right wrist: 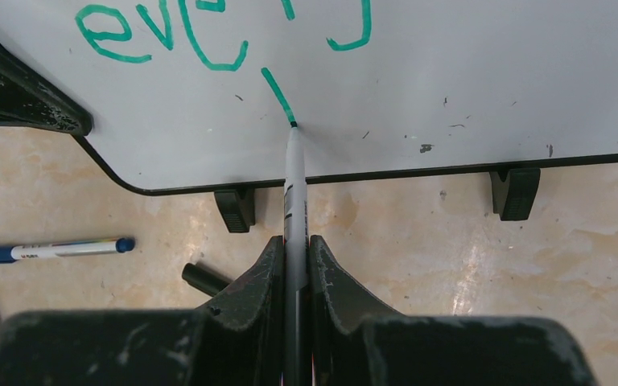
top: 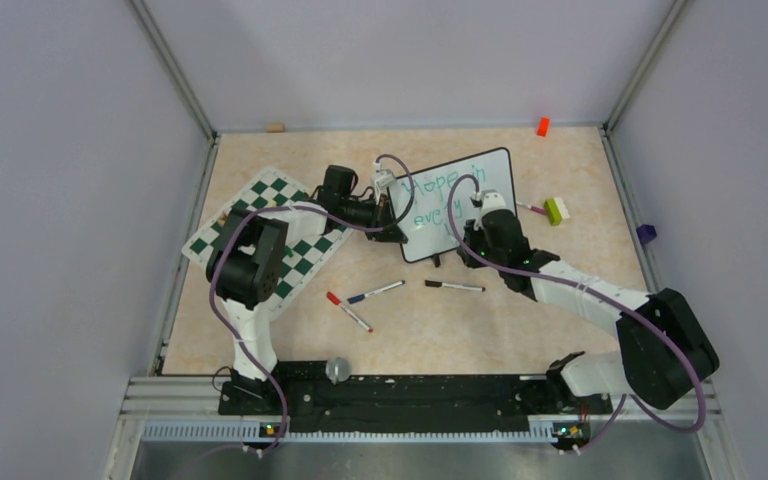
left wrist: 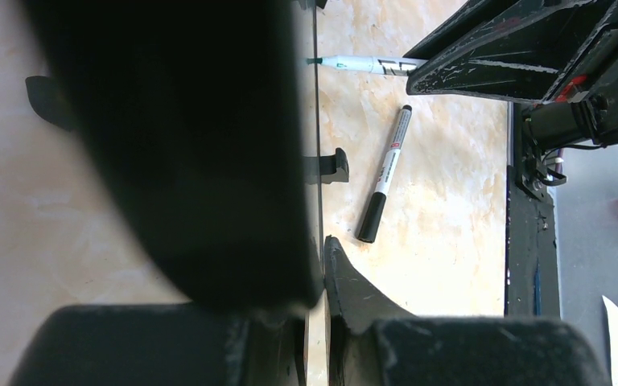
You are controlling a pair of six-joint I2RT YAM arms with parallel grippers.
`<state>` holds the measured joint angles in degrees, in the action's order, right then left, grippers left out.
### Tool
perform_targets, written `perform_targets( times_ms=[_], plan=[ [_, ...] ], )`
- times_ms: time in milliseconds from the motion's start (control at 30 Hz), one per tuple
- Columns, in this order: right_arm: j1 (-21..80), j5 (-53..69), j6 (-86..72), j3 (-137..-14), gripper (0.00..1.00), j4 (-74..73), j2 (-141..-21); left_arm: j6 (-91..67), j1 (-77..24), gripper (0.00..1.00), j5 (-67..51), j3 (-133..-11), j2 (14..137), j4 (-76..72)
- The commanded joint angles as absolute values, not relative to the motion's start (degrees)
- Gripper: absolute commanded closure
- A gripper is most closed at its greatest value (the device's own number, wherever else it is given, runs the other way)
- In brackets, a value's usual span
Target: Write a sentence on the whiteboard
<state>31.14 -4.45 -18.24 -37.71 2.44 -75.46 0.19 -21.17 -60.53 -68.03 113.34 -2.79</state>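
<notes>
right gripper: pinching marker, tip ahead on whiteboard
left gripper: clamped on whiteboard edge
stroke: light, even pressure

Left arm, right arm outstretched, jaws (both) clamped.

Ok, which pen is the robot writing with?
The green-tipped pen in the right fingers, tip touching the whiteboard. Red pen, blue pen and black pen lie on the table.
</notes>
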Motion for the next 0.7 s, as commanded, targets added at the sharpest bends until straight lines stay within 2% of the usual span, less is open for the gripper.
perform_targets(
  times_ms=[0,667],
  plan=[
    [31.8,-4.7,-18.8,-36.4,1.0,2.5,-74.2,3.4,-22.5,1.0,-60.2,-68.1,112.8,-0.3],
    [31.7,-5.8,-16.8,-43.8,1.0,1.5,-76.4,3.4,-22.5,1.0,-60.2,-68.3,112.9,-0.3]
  ],
)
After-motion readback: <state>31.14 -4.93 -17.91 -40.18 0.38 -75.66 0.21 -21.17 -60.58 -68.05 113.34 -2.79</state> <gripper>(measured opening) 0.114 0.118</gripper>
